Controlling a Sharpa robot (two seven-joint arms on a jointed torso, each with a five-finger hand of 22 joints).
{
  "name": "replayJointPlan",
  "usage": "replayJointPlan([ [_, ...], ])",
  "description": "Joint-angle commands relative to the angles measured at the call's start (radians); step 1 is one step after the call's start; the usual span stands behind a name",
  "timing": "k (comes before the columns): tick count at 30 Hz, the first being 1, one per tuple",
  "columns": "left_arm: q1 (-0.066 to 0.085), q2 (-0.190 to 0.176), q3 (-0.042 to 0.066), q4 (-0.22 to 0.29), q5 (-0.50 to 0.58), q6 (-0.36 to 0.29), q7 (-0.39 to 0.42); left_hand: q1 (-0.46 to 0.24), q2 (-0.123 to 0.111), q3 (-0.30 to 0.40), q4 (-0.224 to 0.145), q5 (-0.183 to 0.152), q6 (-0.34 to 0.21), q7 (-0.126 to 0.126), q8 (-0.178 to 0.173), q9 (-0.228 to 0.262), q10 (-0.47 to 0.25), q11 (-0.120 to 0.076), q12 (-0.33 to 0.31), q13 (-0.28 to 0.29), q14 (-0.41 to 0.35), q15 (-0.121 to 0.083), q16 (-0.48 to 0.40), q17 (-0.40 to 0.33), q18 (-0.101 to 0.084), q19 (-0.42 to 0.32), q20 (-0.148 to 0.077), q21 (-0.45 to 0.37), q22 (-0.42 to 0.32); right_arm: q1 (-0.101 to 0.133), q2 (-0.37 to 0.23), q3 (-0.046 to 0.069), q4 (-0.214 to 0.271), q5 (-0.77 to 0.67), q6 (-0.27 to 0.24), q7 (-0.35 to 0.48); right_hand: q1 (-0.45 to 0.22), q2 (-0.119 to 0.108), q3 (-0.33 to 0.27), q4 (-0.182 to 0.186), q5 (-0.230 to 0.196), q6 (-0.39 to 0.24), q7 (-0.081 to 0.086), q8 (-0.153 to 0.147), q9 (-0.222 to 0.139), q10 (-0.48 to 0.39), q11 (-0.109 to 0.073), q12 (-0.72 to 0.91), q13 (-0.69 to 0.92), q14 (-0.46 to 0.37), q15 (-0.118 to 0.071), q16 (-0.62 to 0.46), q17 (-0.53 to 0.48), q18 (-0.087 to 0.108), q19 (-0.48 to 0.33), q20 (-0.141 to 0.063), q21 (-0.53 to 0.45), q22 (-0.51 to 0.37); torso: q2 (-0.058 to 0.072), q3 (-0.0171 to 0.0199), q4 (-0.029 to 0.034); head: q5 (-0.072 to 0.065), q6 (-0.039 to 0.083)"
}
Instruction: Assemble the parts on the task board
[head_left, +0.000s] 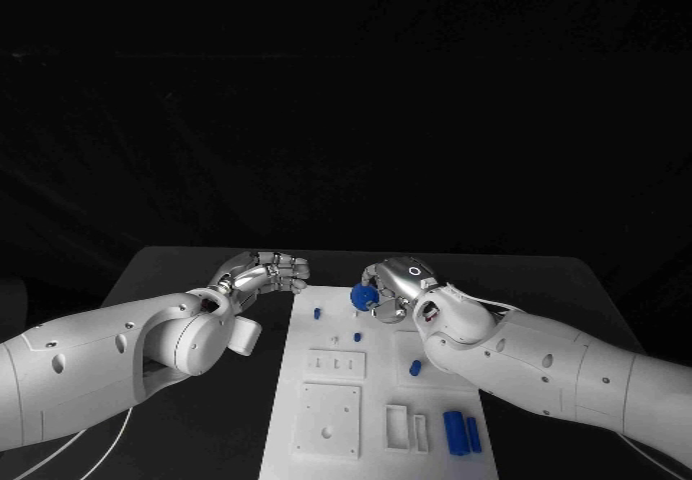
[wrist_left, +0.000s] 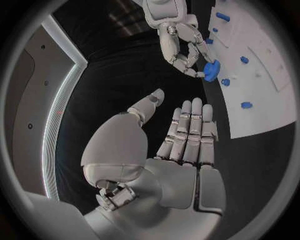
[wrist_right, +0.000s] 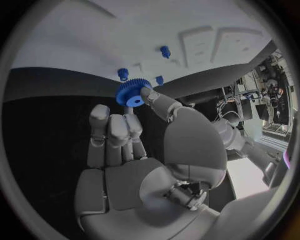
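Right silver hand (head_left: 392, 292) pinches a small blue toothed gear (wrist_right: 132, 93) above the far end of the white task board (head_left: 325, 345)
Left silver hand (wrist_left: 181, 145) hovers over the black table (head_left: 188, 265) beside the board, fingers straight, together, grasping nothing; blue pegs (head_left: 415, 367) stand on the board

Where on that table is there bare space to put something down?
The black table is bare along the white task board's left edge, ahead of the left hand. The board's far end is crowded: the right hand holds a blue toothed gear above small blue pegs.
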Motion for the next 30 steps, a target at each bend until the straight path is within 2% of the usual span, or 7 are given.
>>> replayJointPlan([
  [1, 0.001, 0.003, 0.001, 0.002, -0.005, 0.009, 0.011, -0.006, 0.0, 0.003, -0.005, -0.006, -0.003, 0.007, -0.004, 0.001, -0.005, 0.0, -0.005, -0.001, -0.006, -0.002, -0.006, 0.0, 0.017, -0.006, 0.002, -0.007, 0.011, 0.0, 0.017, -0.006, -0.017, -0.031, 0.016, -0.014, -0.003, -0.007, 0.0, 0.011, 0.004, 0.062, 0.019, 0.001, 0.025, 0.004, -0.002, 0.001, 0.038, 0.003, -0.008, -0.005, 0.002, 0.045, 0.003, -0.002, 0.005, 0.017, 0.001, -0.0022, 0.0026, -0.001, 0.001],
  [6, 0.001, 0.004, 0.001, 0.002, -0.005, 0.01, 0.01, -0.007, 0.0, 0.003, -0.004, -0.006, -0.003, 0.007, -0.004, 0.001, -0.005, 0.0, -0.005, -0.001, -0.006, -0.002, -0.006, 0.0, 0.017, -0.006, 0.002, -0.007, 0.011, -0.002, 0.041, -0.019, -0.035, -0.034, 0.028, -0.015, -0.003, -0.008, 0.0, 0.013, 0.004, 0.062, 0.019, 0.0, 0.025, 0.003, -0.002, 0.0, 0.037, 0.003, -0.008, -0.005, 0.002, 0.045, 0.003, -0.002, 0.005, 0.017, 0.003, -0.0017, 0.0023, 0.003, -0.001],
  [11, 0.001, 0.004, 0.001, 0.003, -0.005, 0.01, 0.01, -0.007, 0.0, 0.003, -0.004, -0.006, -0.003, 0.007, -0.004, 0.002, -0.005, 0.0, -0.005, -0.001, -0.006, -0.002, -0.006, 0.0, 0.017, -0.006, 0.002, -0.007, 0.011, -0.005, 0.05, -0.027, -0.045, -0.035, 0.042, -0.017, -0.004, -0.008, 0.0, 0.014, 0.004, 0.062, 0.019, 0.0, 0.025, 0.002, -0.002, -0.001, 0.037, 0.003, -0.008, -0.006, 0.002, 0.045, 0.003, -0.002, 0.005, 0.017, 0.004, -0.0021, 0.0034, 0.005, -0.005],
  [13, 0.001, 0.004, 0.001, 0.002, -0.005, 0.01, 0.01, -0.007, 0.0, 0.003, -0.004, -0.006, -0.003, 0.007, -0.004, 0.002, -0.005, 0.0, -0.005, -0.001, -0.006, -0.002, -0.006, 0.0, 0.017, -0.006, 0.002, -0.007, 0.011, -0.006, 0.053, -0.029, -0.047, -0.035, 0.045, -0.017, -0.005, -0.008, 0.0, 0.015, 0.004, 0.061, 0.019, 0.0, 0.025, 0.001, -0.002, -0.002, 0.036, 0.003, -0.008, -0.006, 0.002, 0.045, 0.003, -0.002, 0.005, 0.017, 0.004, -0.0033, 0.0043, 0.005, -0.006],
  [18, 0.001, 0.004, 0.001, 0.001, -0.005, 0.01, 0.01, -0.007, -0.001, 0.003, -0.004, -0.006, -0.003, 0.007, -0.004, 0.002, -0.005, 0.0, -0.005, -0.001, -0.006, -0.002, -0.006, 0.0, 0.017, -0.006, 0.002, -0.007, 0.011, -0.009, 0.06, -0.031, -0.053, -0.035, 0.052, -0.016, -0.006, -0.009, -0.001, 0.017, 0.004, 0.06, 0.02, -0.001, 0.025, -0.001, -0.001, -0.004, 0.035, 0.003, -0.007, -0.006, 0.002, 0.045, 0.003, -0.002, 0.005, 0.017, 0.004, -0.0014, 0.0018, 0.007, -0.009],
  [23, 0.001, 0.006, 0.001, 0.001, -0.005, 0.011, 0.011, -0.007, -0.001, 0.003, -0.004, -0.006, -0.003, 0.007, -0.004, 0.002, -0.005, 0.0, -0.005, -0.001, -0.006, -0.002, -0.006, 0.0, 0.017, -0.006, 0.002, -0.007, 0.011, -0.011, 0.068, -0.033, -0.066, -0.035, 0.079, -0.017, -0.007, -0.01, -0.003, 0.018, 0.004, 0.06, 0.02, -0.002, 0.025, -0.002, -0.001, -0.005, 0.034, 0.003, -0.007, -0.007, 0.002, 0.045, 0.002, -0.002, 0.005, 0.017, 0.004, -0.0003, 0.0026, 0.006, -0.013],
  [30, 0.001, 0.006, 0.001, -0.002, -0.005, 0.011, 0.01, -0.007, -0.001, 0.003, -0.004, -0.006, -0.003, 0.007, -0.004, 0.002, -0.005, 0.0, -0.005, -0.001, -0.006, -0.002, -0.006, 0.0, 0.017, -0.006, 0.002, -0.007, 0.011, -0.013, 0.078, -0.037, -0.085, -0.034, 0.079, -0.015, -0.01, -0.014, -0.007, 0.021, 0.004, 0.056, 0.021, -0.004, 0.025, -0.009, 0.0, -0.012, 0.031, 0.002, -0.006, -0.008, 0.003, 0.045, 0.001, -0.002, 0.005, 0.017, 0.004, 0.0006, 0.0007, 0.007, -0.013],
])
